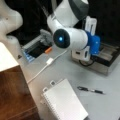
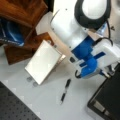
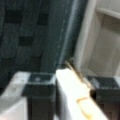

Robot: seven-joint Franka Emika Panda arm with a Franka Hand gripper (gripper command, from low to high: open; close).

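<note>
**Gripper clasping a pale flat piece at the edge of a dark tray**

We see the white Franka arm with its blue wrist mount (image 1: 93, 43) leaning over a grey tabletop (image 1: 62, 72) in both front views. The gripper (image 3: 72, 100) shows best in the wrist view: its two dark finger pads (image 3: 37, 87) stand on either side of a pale cream flat piece with an orange-marked edge (image 3: 75, 95), closed in against it so that the piece sits clamped between them. In a front view the gripper's own white housing rises above the blue mount.

Behind the piece in the wrist view lie a dark woven surface (image 3: 22, 32) on the view's left and a light wooden compartment (image 3: 105, 42) on its right. In a front view the gripper hangs just over the near edge of a shallow dark tray with metal walls (image 1: 110, 65).

Well apart from the gripper, on the bare table, lie a white spiral-bound notebook (image 1: 65, 100) and a black pen (image 1: 90, 90) just beside it. A white cable with a flat plug (image 1: 48, 62) runs across the table towards a brown wooden block (image 1: 12, 95) at the view's left.
</note>
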